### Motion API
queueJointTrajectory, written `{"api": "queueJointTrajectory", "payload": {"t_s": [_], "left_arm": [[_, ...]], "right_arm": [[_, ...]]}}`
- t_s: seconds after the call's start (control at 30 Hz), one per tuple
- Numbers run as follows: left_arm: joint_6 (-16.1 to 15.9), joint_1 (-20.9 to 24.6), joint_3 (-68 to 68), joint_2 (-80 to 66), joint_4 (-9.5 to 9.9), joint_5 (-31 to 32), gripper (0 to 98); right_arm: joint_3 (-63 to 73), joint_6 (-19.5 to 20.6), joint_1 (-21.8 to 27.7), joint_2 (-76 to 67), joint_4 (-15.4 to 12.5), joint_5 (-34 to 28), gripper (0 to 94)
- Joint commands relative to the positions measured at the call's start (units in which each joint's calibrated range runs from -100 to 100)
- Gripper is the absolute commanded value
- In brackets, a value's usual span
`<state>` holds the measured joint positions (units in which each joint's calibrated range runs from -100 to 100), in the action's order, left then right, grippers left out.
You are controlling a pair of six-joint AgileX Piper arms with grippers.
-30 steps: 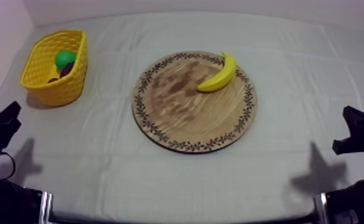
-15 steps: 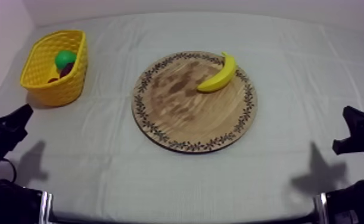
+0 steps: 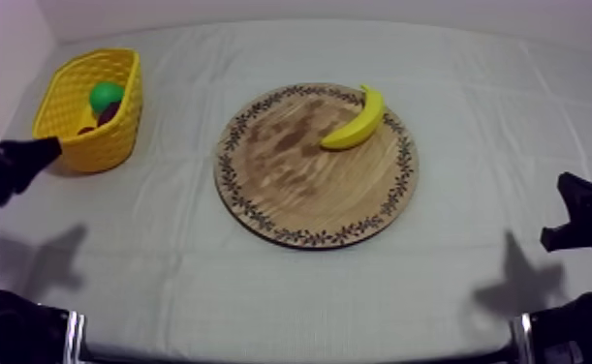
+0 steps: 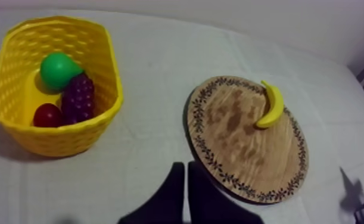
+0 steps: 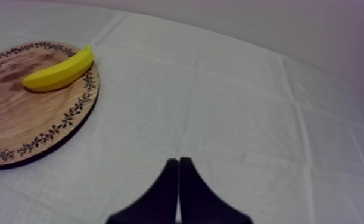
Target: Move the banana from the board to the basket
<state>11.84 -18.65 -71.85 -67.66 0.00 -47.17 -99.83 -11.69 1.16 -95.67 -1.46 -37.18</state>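
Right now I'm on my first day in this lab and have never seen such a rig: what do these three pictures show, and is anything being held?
This is a robot with two arms at a cloth-covered table. One picture looks down from a camera above the table. The other two come from cameras riding on each arm's wrist, so the black wedge close to the lens is that arm's own gripper. The left gripper and the right gripper are both shut with nothing between their fingers, so nothing is held. A banana lies near the rim of a round wooden board. At the table's left side, a yellow basket holds a green pear, a bunch of grapes and a small red fruit.
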Motion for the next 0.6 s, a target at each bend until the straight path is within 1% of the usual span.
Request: {"api": "queueJointTrajectory", "payload": {"t_s": [0.0, 0.07, 0.13, 0.27, 0.33, 0.43, 0.57], "left_arm": [[-0.9, 0.5, 17.5, 11.0, -0.58, -9.6, 0.0], [-1.6, 1.2, 26.4, 16.3, -1.42, -15.8, 0.0], [-1.9, 2.1, 35.2, 21.8, -2.67, -21.8, 0.0], [-1.2, 4.0, 51.4, 32.6, -6.11, -31.1, 0.0], [-0.3, 4.2, 58.2, 37.6, -7.66, -33.9, 0.0], [1.8, 3.4, 66.4, 44.2, -9.38, -36.6, 0.0], [5.6, 1.1, 74.8, 51.8, -10.49, -39.4, 0.0]], "right_arm": [[0.1, 0.0, 0.0, 0.0, 0.0, 0.1, 0.2], [0.1, 0.0, 0.0, 0.0, 0.0, 0.1, 0.2], [0.1, 0.0, 0.0, 0.0, 0.0, 0.1, 0.2], [0.1, 0.0, 0.0, 0.0, 0.0, 0.1, 0.2], [0.1, 0.0, 0.0, 0.0, 0.0, 0.1, 0.2], [0.1, 0.0, 0.0, 0.0, 0.0, 0.1, 0.2], [0.1, 0.0, 0.0, 0.0, 0.0, 0.1, 0.2]]}}
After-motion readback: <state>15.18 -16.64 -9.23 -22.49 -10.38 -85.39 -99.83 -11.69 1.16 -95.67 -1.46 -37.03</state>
